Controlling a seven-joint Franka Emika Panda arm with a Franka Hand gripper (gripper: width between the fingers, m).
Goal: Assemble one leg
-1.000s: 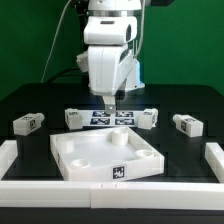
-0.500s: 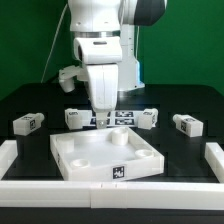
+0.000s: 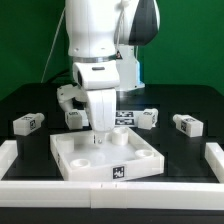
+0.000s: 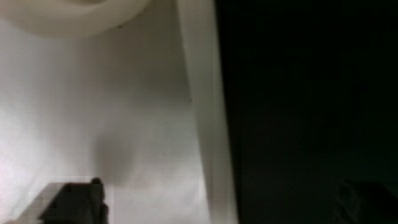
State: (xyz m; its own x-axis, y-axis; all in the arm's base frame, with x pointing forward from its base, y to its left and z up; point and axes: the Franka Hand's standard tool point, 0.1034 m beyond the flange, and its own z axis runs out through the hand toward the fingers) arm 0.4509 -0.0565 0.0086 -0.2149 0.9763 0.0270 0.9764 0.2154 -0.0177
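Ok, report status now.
Gripper open, empty, low at the white tray's far rim. Legs untouched on the table, nearest leg beside the gripper. Nothing blocking them.

Open tabletop (image 3: 185, 150) flanks the tray (image 3: 90, 170) (arm (image 3: 100, 50) overhead), a leg (image 3: 187, 124) either side.

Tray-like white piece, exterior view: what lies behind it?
One leg, the marker board and another leg. The arm hides part of the board.
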